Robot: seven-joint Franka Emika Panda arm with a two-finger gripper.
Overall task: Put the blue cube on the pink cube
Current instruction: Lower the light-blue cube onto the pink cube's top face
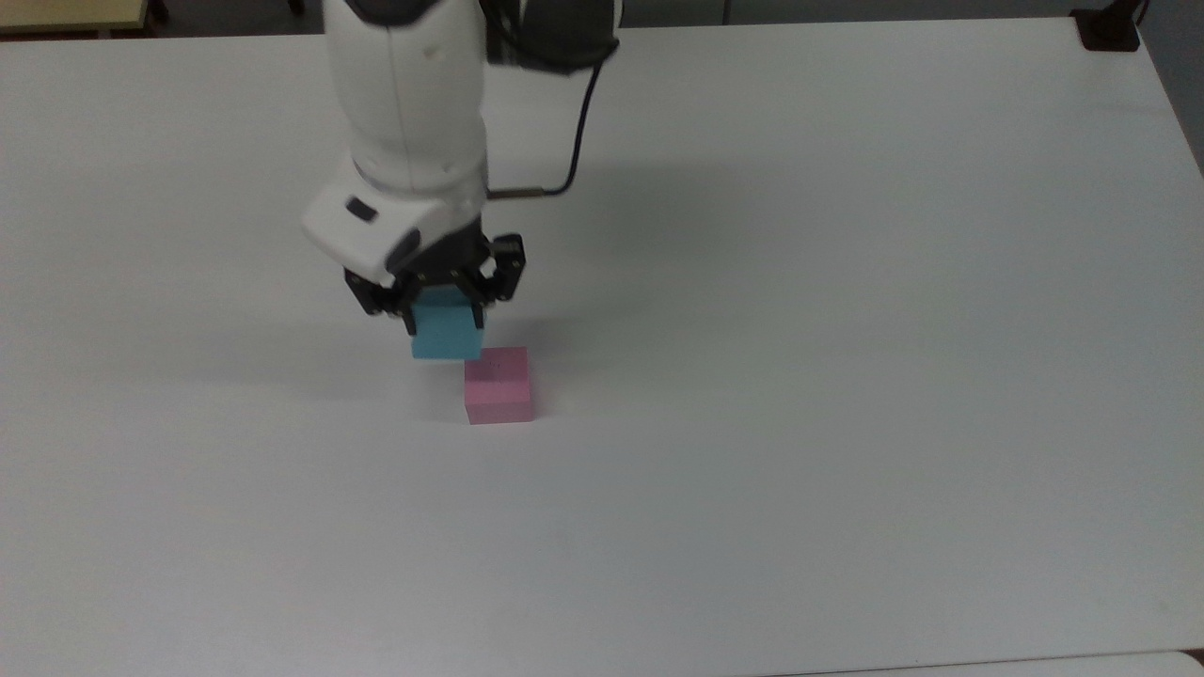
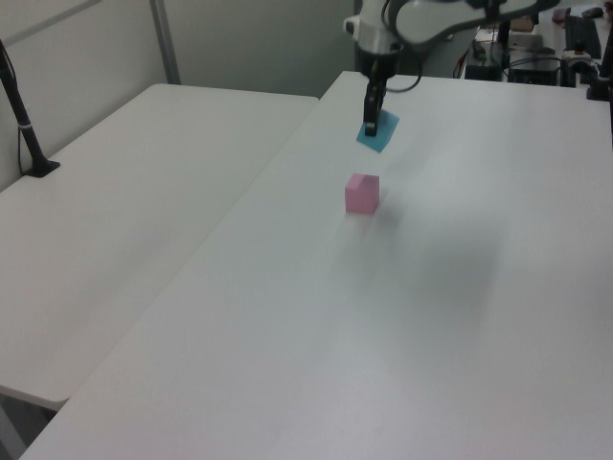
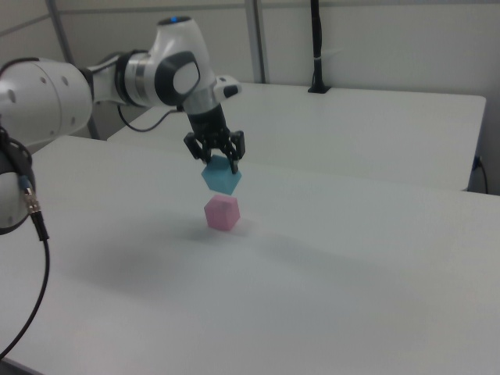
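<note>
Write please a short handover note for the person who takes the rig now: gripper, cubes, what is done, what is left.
Gripper: shut on the blue cube, held in the air.
Blue cube: tilted in the grip in the right view, above the pink cube and not touching it.
Pink cube: on the table, nothing on it.
Done: blue cube picked up and carried close to the pink one.
Left: centre it over the pink cube, probably level it, lower it, open, retreat.
</note>
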